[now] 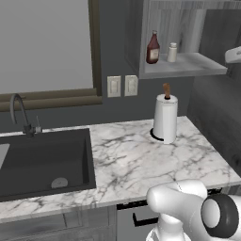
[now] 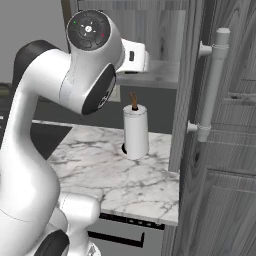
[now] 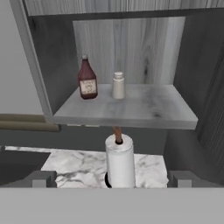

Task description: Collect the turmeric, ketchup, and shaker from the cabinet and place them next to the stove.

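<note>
On cabinet point(image 3: 122, 111) shelf: ketchup point(image 3: 87, 78) beside shaker point(image 3: 118, 85) (right base view: arm blocks both); jaws spread.

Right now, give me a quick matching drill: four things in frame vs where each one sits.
Things:
1. ketchup
2. shaker
3. paper towel roll
4. faucet

Places:
A. on the marble counter, below the cabinet
B. at the back edge of the black sink
C. on the cabinet shelf, the left one of the pair there
D. on the cabinet shelf, the right one of the pair there

Pairs: 1-C, 2-D, 3-A, 4-B
</note>
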You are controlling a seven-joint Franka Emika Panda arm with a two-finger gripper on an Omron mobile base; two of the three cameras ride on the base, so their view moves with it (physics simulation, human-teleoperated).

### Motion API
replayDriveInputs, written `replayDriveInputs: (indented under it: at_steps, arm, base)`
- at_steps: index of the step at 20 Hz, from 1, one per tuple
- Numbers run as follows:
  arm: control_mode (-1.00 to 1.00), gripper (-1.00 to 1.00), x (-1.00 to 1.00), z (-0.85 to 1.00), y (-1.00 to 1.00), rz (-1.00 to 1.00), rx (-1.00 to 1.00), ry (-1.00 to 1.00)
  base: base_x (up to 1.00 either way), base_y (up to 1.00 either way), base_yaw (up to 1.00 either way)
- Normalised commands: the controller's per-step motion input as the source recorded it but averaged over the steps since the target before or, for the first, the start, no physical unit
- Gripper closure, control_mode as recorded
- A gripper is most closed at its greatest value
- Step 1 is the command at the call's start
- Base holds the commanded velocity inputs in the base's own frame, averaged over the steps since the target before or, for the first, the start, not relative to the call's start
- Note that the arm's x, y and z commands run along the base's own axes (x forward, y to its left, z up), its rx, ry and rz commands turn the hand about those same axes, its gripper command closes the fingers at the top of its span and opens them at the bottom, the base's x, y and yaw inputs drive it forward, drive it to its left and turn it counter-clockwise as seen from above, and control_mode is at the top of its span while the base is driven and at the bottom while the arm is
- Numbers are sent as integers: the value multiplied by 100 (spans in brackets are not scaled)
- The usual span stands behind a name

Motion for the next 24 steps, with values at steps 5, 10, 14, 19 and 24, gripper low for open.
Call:
replayDriveInputs:
  at_steps: [5, 10, 14, 19, 24]
  arm:
    - [-100, -100, 23, 5, -14, 1, 0, -11]
    - [-100, -100, 27, 0, -6, 0, 0, -7]
    - [-100, -100, 36, -2, -4, 0, -1, -2]
    - [-100, -100, 43, -8, 0, -2, -4, 0]
    - [-100, -100, 44, -9, 0, -5, -5, 0]
  base:
    - [0, 0, 0]
    - [0, 0, 0]
    - [0, 0, 0]
    - [0, 0, 0]
    - [0, 0, 0]
